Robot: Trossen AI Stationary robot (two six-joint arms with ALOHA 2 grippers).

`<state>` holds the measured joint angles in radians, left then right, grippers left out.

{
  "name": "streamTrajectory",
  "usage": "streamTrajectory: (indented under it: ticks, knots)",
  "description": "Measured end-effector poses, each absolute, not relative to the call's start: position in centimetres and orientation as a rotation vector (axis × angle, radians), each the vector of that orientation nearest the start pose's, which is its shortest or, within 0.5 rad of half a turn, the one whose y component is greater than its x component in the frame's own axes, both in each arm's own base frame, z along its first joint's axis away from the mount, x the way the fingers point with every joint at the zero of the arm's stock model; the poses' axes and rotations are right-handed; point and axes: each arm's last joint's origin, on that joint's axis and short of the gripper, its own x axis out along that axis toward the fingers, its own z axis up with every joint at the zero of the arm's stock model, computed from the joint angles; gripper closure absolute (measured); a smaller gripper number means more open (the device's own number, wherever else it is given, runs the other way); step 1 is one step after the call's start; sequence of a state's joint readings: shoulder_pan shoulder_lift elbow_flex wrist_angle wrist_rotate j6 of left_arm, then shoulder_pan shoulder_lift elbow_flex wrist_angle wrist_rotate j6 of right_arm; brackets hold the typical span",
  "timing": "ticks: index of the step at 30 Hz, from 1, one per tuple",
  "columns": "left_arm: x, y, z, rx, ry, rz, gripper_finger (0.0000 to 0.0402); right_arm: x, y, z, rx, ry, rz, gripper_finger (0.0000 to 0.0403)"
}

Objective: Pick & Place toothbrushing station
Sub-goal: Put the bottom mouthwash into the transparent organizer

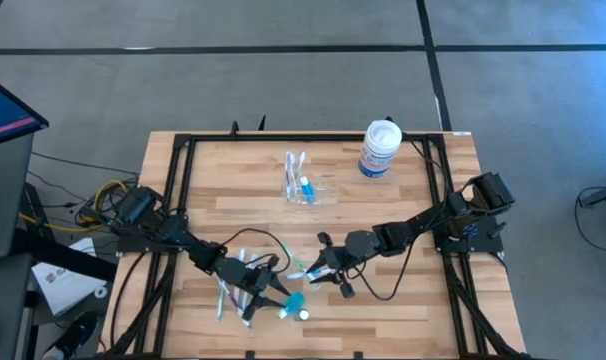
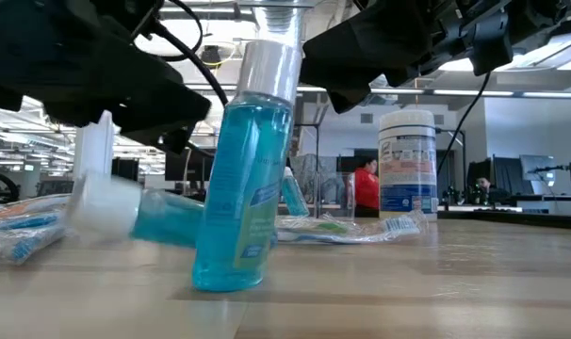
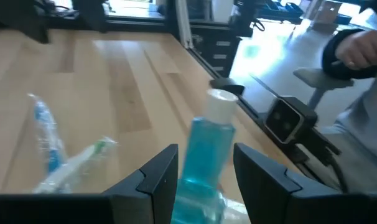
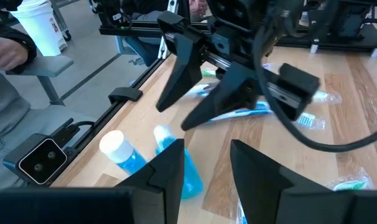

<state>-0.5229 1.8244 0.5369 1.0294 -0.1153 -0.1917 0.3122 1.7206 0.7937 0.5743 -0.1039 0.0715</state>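
Toward 12 o'clock from the middle of the desk [image 1: 233, 190], seen from above, we find the clear toothbrush organizer [image 1: 301, 183], with brushes and a small blue tube showing in it; it is well apart from both arms and nothing touches it. At about 1 o'clock from the middle, near the desk's far edge, stands the white jar [image 1: 381, 149] with its blue label. Both arms meet around 6 o'clock. The left arm reaches in from between 9 and 10 o'clock and its left tool [image 1: 279, 291] is set around a blue mouthwash bottle [image 2: 243, 188] with a white cap, which stands on its base on the desk and leans to one side. We cannot tell whether this tool is pressing on the bottle or merely straddling it. A second blue bottle [image 2: 158, 219] lies on its side just beside the leaning one, its white cap pointing away from it. The right arm comes in from 3 o'clock, and its right tool [image 4: 207, 152] hovers near the two bottles at roughly 1 o'clock from them, released and spread with a wrapped toothbrush showing in the gap. Wrapped toothbrushes [image 1: 229, 292] lie at 9 o'clock from the bottles, under the left arm, and another wrapped toothbrush [image 2: 347, 229] lies farther back between the bottles and the jar. Beyond the near desk edge, a person's black sleeve [image 3: 363, 118] shows.
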Motion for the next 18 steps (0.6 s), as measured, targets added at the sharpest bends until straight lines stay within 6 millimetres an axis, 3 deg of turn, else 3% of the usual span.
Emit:
streamTrajectory:
  ticks: [18]
  knots:
    - [26.27,-15.63,11.60,-0.110,0.292,-0.432,0.0253,32.75,10.89,17.13,0.033,0.367,0.399,0.0281]
